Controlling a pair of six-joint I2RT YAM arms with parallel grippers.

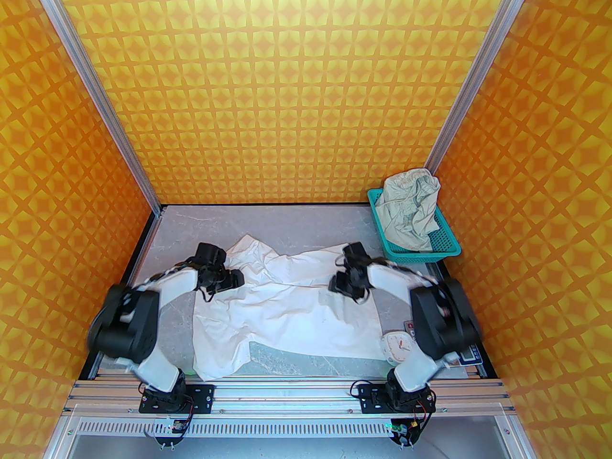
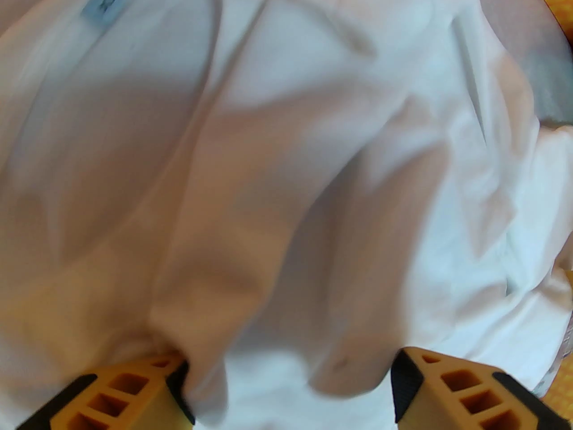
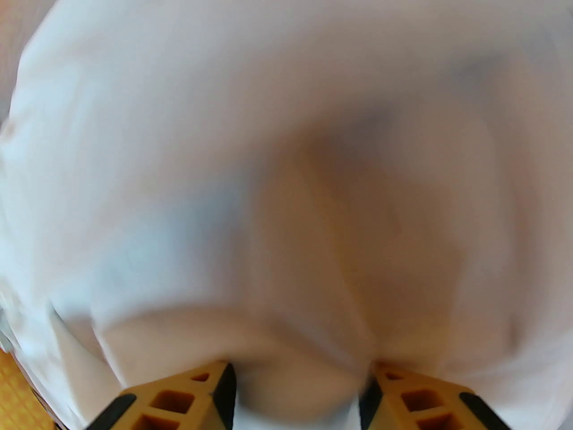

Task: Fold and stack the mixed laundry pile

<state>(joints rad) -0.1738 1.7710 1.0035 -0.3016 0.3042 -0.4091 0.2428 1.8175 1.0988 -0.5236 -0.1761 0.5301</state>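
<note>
With my left end effector (image 2: 291,361) open and my right end effector (image 3: 297,365) half-parted, its grip unclear, I work the crumpled white cotton T-shirt (image 1: 287,304) on the grey table (image 1: 191,227), likely to spread it flat. The pale greenish gathered-waist shorts (image 1: 411,208) sit in the far-right teal mesh basket (image 1: 447,249).

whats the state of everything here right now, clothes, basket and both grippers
white cotton T-shirt: spread out rumpled on the grey table, not folded
teal plastic mesh basket: upright, far right corner
pale green cloth shorts: crumpled inside the basket
small white clock: lying face up, near right
left gripper: open, shirt cloth between its fingers
right gripper: shirt cloth bunched between its fingers, grip unclear
</note>
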